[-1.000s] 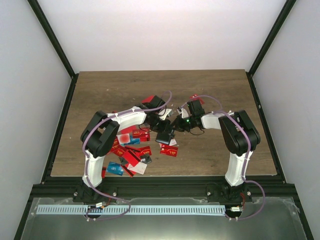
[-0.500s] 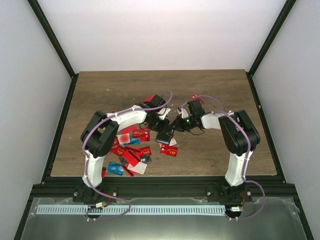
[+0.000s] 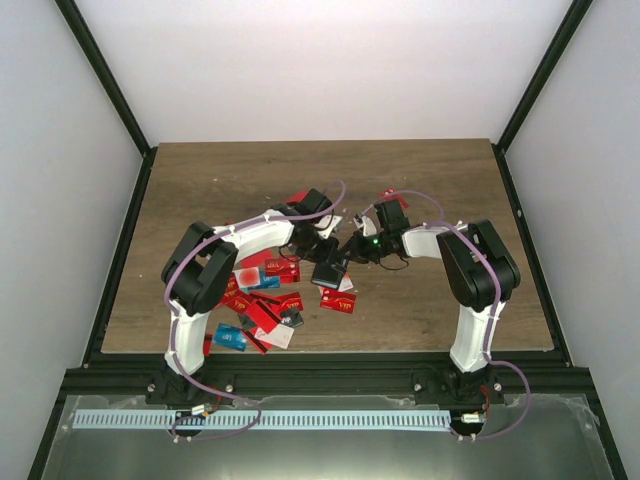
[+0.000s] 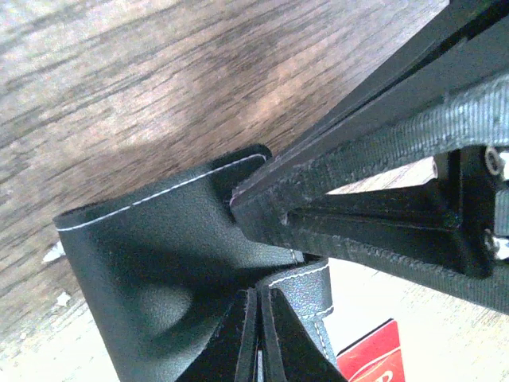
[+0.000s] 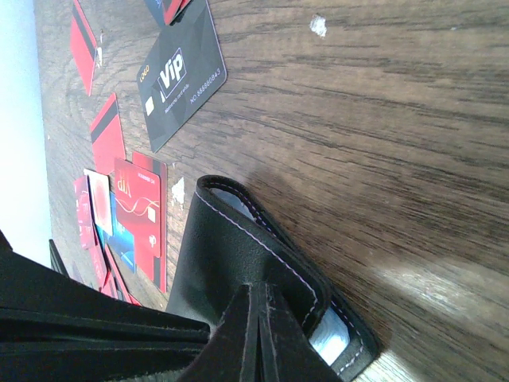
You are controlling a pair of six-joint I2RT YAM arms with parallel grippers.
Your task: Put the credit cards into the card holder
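Observation:
The black card holder [image 3: 328, 272] stands half folded at the table's middle, between both grippers. In the left wrist view its stitched leather [image 4: 159, 278] fills part of the frame, and my left gripper [image 4: 258, 326] is shut on one flap edge. My right gripper [image 5: 266, 306] is shut, its tips pressed on the holder's outer cover [image 5: 231, 247], with a pale blue inside showing at the fold. From above, the left gripper [image 3: 322, 252] and right gripper [image 3: 352, 250] almost touch. Red and blue credit cards [image 3: 262, 300] lie scattered to the left, one red card [image 5: 139, 211] beside the holder.
A dark grey VIP card [image 5: 181, 76] lies flat to the front left of the holder. More red cards [image 5: 106, 135] lie around it, and one red card [image 3: 338, 299] sits just in front of the holder. Black frame posts and white walls enclose the wooden table [image 3: 450, 180].

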